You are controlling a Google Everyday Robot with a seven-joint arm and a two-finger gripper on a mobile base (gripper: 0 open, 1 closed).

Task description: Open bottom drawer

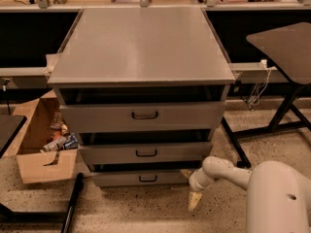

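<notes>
Grey bottom drawer (141, 178) sits lowest; cream pincer (194, 201) hangs beside its right end, wide open.

Cannot see inside the bottom drawer (119, 179), tucked under the middle drawer (107, 154). The gripper (194, 201) stands open, hanging below the bench's (141, 47) front-right corner. Cannot follow the arm (228, 171) past the lower right edge. Cannot identify clutter in the cardboard box (43, 166).
</notes>
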